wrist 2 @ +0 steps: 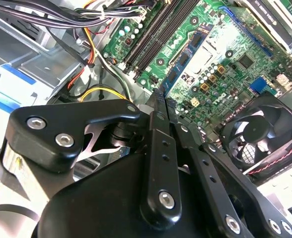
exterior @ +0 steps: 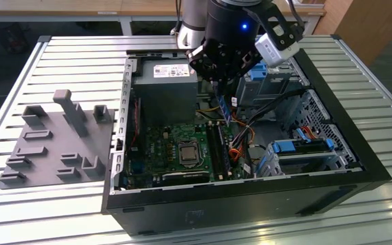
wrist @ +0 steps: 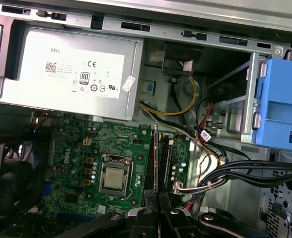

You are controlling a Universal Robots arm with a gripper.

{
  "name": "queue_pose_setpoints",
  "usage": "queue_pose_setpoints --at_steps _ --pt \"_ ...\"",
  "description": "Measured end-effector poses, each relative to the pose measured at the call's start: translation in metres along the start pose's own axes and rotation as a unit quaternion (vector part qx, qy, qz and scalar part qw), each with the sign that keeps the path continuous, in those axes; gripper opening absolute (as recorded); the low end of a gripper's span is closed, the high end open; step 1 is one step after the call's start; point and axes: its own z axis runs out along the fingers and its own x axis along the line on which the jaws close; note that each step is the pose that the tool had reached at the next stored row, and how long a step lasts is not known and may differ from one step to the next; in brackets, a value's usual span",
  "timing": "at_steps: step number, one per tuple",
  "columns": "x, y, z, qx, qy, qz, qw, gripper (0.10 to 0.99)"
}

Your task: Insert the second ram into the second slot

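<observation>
My gripper (exterior: 221, 88) hangs over the open computer case (exterior: 250, 196) and is shut on the second ram (exterior: 227, 109), a thin blue stick pointing down toward the motherboard. In the second wrist view the black fingers (wrist 2: 158, 148) close at the gripper tip (wrist 2: 159, 96), and the ram (wrist 2: 188, 52) runs out from it with its dark chips showing. In the first wrist view the ram (wrist: 157, 158) appears edge-on above the gripper (wrist: 158, 210). The long black memory slots (exterior: 218, 148) (wrist 2: 153, 32) (wrist: 165, 158) lie just below the stick; it is still held above them.
A grey power supply (exterior: 165, 89) (wrist: 66, 69) fills the back of the case. The processor socket (exterior: 184, 151) (wrist: 113, 178) sits beside the slots. Bundled cables (exterior: 264, 107) and blue drive-bay clips (exterior: 305, 145) (wrist: 285, 106) crowd one side. A case fan (wrist 2: 257, 134) and a grey fixture plate (exterior: 56, 138) are nearby.
</observation>
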Motion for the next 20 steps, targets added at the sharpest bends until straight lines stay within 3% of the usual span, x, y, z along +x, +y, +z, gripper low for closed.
queue_pose_setpoints --at_steps 13,20 --pt "0.0004 -0.0029 0.0045 0.0001 -0.0001 0.001 1.0000 0.129" --pt "0.0005 -0.0033 0.0099 0.0008 -0.0008 0.028 0.9996 0.129"
